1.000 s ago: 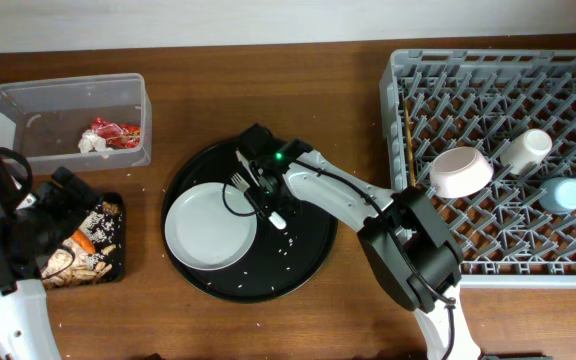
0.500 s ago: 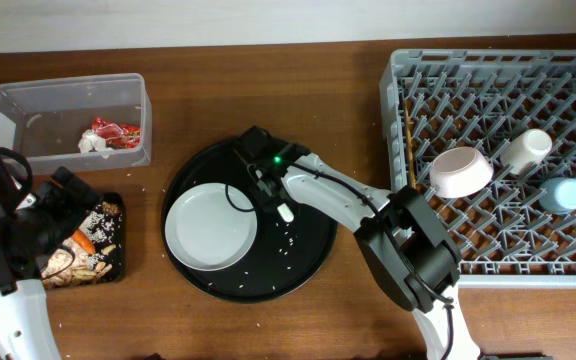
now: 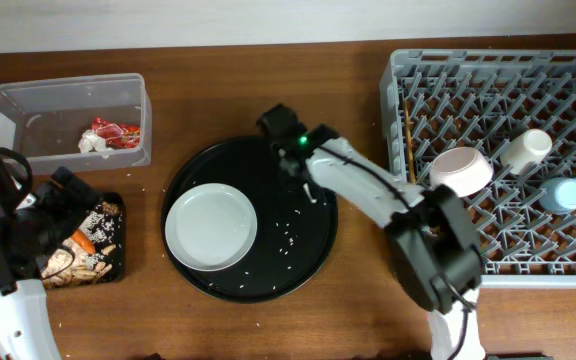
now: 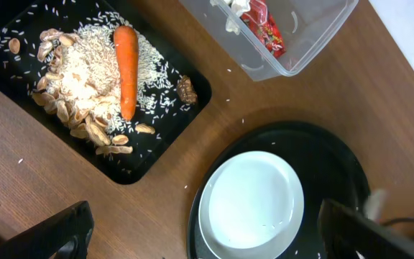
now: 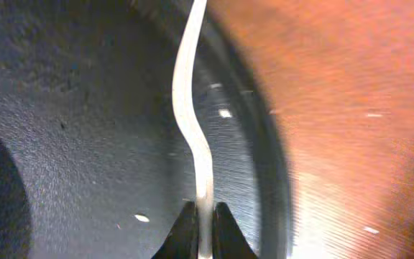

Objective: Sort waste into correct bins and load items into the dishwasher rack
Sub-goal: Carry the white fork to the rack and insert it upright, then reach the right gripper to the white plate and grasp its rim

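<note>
The right gripper [image 5: 205,224] pinches the white fork [image 5: 191,115] by its handle, just over the round black tray's [image 5: 63,108] rim. The white plate [image 3: 211,226] lies on that tray's left half. Farther left of it, the left gripper [image 4: 203,216] hangs wide open by the rice [image 4: 85,72] and carrot [image 4: 126,68].

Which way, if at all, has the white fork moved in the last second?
Yes: clamped by the right gripper, the white fork has left the white plate rim, heading toward the dishwasher rack.
</note>
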You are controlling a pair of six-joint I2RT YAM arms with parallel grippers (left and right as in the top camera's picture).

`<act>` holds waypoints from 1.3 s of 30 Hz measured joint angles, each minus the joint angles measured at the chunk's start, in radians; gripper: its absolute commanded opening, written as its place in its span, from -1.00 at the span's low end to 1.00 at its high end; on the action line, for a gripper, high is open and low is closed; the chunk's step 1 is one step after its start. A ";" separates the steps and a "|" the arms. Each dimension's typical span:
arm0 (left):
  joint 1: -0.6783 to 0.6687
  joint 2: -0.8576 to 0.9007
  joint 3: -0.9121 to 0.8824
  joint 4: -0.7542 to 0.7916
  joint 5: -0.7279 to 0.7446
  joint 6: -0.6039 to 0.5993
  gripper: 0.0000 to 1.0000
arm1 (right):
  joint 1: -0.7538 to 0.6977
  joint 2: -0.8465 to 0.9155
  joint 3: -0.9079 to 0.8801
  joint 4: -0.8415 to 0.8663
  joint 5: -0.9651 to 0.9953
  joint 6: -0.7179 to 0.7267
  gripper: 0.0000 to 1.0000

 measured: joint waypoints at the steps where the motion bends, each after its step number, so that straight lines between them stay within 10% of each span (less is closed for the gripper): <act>1: 0.000 0.000 0.000 0.000 0.000 0.000 0.99 | -0.023 -0.047 -0.001 -0.010 -0.017 0.000 -0.92; 10: 0.000 0.000 0.000 -0.001 0.000 0.000 0.99 | -0.351 -0.422 -0.001 -0.063 -0.077 -0.035 -0.92; 17: 0.000 0.000 0.000 -0.001 0.000 0.000 0.99 | -0.570 -0.343 -0.001 -0.089 -0.137 -0.122 -0.89; 20: 0.000 0.000 0.000 -0.001 0.000 0.000 0.99 | -0.574 -0.246 -0.001 -0.089 -0.159 -0.137 -0.72; 22: 0.000 0.000 0.000 -0.001 0.000 0.000 0.99 | -0.574 -0.184 -0.002 -0.089 -0.190 -0.143 -0.02; 39: 0.000 0.000 0.000 -0.001 0.000 0.000 0.99 | -0.355 -0.288 0.064 -0.202 -0.572 -0.116 0.18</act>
